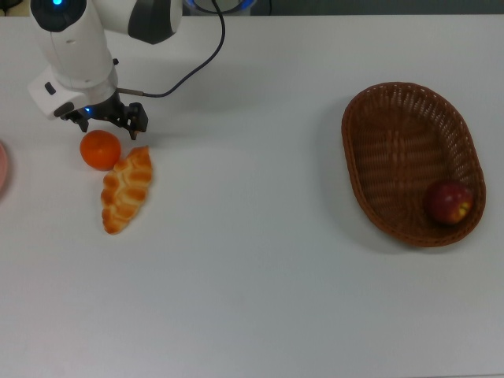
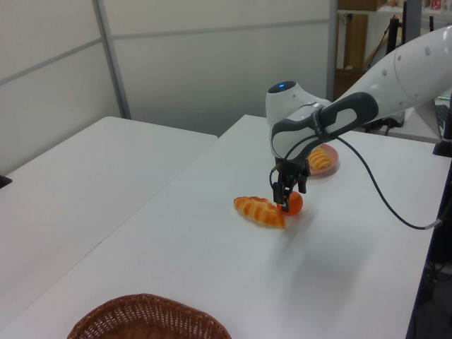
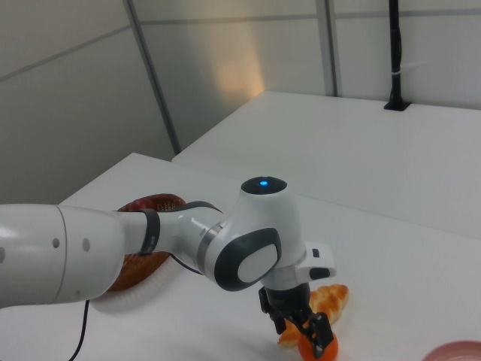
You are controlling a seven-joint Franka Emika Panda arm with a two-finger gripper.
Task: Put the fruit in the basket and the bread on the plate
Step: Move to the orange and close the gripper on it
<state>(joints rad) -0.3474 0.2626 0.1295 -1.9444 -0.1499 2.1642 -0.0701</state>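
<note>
1. White tabletop (image 1: 260,299) all round, with grey partition walls seen behind it in the left view. Nothing is being carried anywhere right now.
2. Closest to the action: the gripper (image 1: 110,118) is seen pointing straight down, fingers spread apart and empty. The arm is reached in from the top view's upper left corner.
3. The key bit: the orange (image 1: 100,150) is sat on the table just below the gripper in the top view and a touch to the top view's left of its midpoint. In the right view the fingertips are seen down at the orange's level, right by it. Being round, it has no long axis to line up with. A small shift toward it is probably all that's needed before closing.
4. Right next to the orange, the braided loaf (image 1: 126,189) is laid with its long axis running down and slightly to the top view's left. Its upper end is touching the orange or very nearly; which one can't be told. It could get nudged by a finger.
5. A bit further, the plate (image 2: 332,168) is seen with the striped loaf (image 2: 319,159) already on it.
6. Well apart, at the top view's right, the basket (image 1: 350,150) is found with the apple (image 1: 450,201) already inside.
</note>
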